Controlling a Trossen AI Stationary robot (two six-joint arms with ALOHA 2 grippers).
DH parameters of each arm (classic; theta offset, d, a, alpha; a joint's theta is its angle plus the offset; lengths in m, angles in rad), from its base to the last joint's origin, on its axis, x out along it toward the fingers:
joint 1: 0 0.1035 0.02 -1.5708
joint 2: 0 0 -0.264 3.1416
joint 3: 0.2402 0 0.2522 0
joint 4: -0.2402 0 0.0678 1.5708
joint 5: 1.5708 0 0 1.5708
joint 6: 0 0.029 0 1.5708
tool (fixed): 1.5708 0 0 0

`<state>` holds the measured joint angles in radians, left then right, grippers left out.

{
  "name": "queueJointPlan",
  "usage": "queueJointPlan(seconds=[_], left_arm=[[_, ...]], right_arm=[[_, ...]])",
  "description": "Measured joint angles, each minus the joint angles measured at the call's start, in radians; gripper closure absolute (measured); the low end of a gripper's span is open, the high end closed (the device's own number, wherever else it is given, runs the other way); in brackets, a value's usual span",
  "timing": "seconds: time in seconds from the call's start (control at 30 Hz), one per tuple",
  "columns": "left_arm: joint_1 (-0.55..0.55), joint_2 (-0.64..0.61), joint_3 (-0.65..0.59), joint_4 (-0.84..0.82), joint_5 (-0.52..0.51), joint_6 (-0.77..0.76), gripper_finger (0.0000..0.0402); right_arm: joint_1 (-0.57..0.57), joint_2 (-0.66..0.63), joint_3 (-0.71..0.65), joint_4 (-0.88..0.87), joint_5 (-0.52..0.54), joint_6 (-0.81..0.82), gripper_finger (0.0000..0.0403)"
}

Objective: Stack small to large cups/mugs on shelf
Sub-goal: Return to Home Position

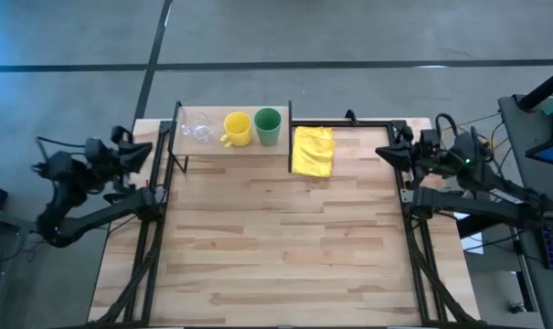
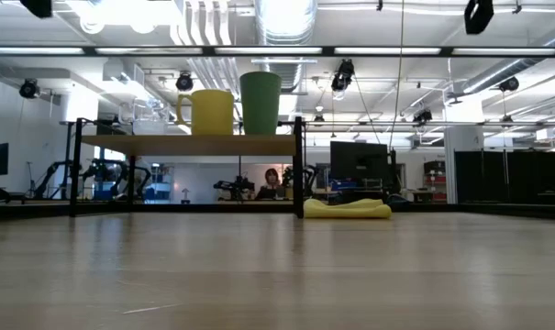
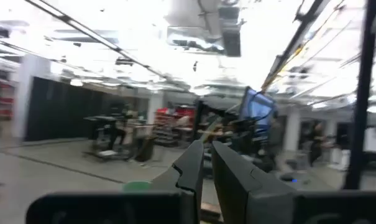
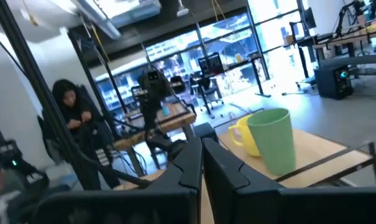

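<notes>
On the shelf at the table's far left stand, in a row from left to right, a clear glass cup, a yellow mug with its handle toward the near left, and a taller green cup. In the low view the yellow mug and the green cup stand upright on the board. My left gripper hangs shut at the table's left edge. My right gripper hangs shut at the right edge. The green cup also shows in the right wrist view.
A yellow cloth lies crumpled on the tabletop just right of the shelf, at the far edge. Black frame bars run along the table's left and right sides. A person sits beyond the table.
</notes>
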<state>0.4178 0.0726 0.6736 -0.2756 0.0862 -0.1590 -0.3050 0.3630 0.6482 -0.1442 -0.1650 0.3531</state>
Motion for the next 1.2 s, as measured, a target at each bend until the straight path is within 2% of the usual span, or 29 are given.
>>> queueJointPlan(seconds=[0.13, 0.3, 0.67, 0.93, 1.07, 1.2], left_arm=[[0.0, -0.043, -0.134, 0.1, 0.014, -0.086, 0.0381], [0.0, -0.035, -0.249, 0.213, 0.015, -0.122, 0.0381], [0.0, -0.037, -0.422, 0.284, 0.043, -0.209, 0.0381], [0.0, -0.04, -0.534, 0.396, 0.045, -0.235, 0.0381], [0.0, -0.042, -0.598, 0.519, 0.044, -0.28, 0.0381], [0.0, -0.042, -0.661, 0.618, 0.044, -0.284, 0.0381]], right_arm=[[0.0, -0.048, -0.101, 0.074, 0.0, 0.035, 0.0394], [0.0, -0.097, -0.174, 0.074, 0.001, 0.044, 0.0394], [0.0, -0.196, -0.303, 0.089, 0.009, 0.061, 0.0394], [0.0, -0.298, -0.478, 0.264, 0.011, 0.119, 0.0394], [0.0, -0.362, -0.516, 0.267, 0.01, 0.159, 0.0394], [0.0, -0.356, -0.531, 0.277, 0.009, 0.162, 0.0394]])
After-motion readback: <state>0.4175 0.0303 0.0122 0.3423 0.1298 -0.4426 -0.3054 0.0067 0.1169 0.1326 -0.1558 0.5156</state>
